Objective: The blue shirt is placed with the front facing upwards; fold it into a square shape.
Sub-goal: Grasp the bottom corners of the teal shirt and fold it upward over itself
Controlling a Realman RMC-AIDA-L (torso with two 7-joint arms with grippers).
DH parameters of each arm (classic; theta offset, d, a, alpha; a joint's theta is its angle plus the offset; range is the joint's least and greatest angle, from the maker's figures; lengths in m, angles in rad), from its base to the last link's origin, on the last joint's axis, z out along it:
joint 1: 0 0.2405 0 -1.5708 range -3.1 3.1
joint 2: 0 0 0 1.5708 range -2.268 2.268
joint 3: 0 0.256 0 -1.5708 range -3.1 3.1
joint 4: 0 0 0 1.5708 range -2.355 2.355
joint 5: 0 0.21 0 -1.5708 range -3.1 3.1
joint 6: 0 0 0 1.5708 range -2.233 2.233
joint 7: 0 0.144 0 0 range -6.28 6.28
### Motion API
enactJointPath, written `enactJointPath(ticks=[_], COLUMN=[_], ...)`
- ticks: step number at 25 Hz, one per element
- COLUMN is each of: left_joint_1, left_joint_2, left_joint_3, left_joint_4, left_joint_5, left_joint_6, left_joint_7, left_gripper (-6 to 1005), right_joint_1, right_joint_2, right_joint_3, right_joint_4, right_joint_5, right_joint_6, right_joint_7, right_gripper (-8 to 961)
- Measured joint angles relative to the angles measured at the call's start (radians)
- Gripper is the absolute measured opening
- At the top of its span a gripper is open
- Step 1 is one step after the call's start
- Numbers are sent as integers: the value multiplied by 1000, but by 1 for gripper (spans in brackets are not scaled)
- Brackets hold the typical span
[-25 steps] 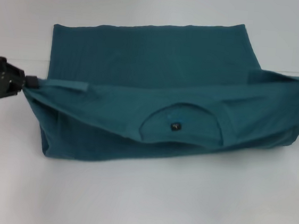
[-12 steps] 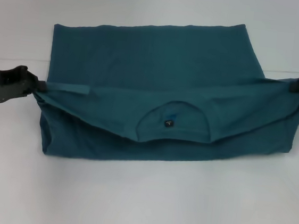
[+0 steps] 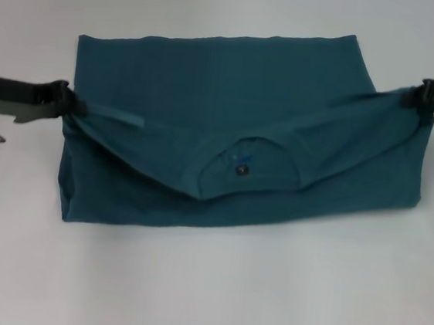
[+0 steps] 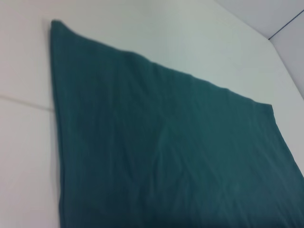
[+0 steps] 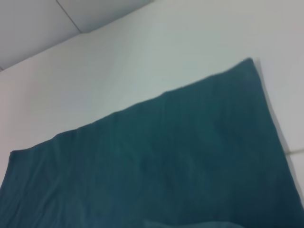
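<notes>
Lying nearest the robot is a bare stretch of white counter (image 3: 211, 294), and just beyond it the blue shirt (image 3: 210, 76) sits partly folded across the middle of the work area. Its near part is raised off the counter as a long band, with the ribbed collar (image 3: 251, 166) sagging forward in the centre and showing a small dark tag inside.

At either end of that band an arm holds the cloth. The left hand (image 3: 66, 102) is pinched closed on the shirt's left corner, where the fabric bunches into a tight gather with a narrow strip of cloth trailing off beside it. The right hand (image 3: 428, 98) is likewise clamped on the right corner, a little farther back. Between them the band droops rather than running taut.

Farther off, the rest of the shirt lies flat and plain on the counter, its far edge fairly straight; both wrist views show only this smooth spread of cloth.

The shirt looks light, soft and limp, so it should sag and crease wherever it is unsupported, and thin cotton may slip from a shallow pinch. Gripping at the two outer corners, through all layers, seems the soundest hold for carrying the fold over evenly.
</notes>
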Motion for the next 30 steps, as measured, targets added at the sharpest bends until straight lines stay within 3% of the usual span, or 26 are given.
enactJointPath(ticks=[8,20,30], left_joint_1=[-29,-24,-29], left_joint_2=[3,-34,-54], left_joint_3=[55,145,145], left_joint_4=[-25,-34,-24], left_joint_5=[2,4,17], left_joint_6=[-127,-286,-322], left_joint_7=[0,39,48], left_gripper=[32,34,33], right_joint_1=[62,115,135], right_joint_2=[13,47,50], right_joint_3=[-51,-93,-93], right_joint_4=[68,142,170], right_joint_5=[-102,-198,-212], right_joint_6=[169,362,405], right_joint_7=[38,40,40], right_gripper=[41,42,43])
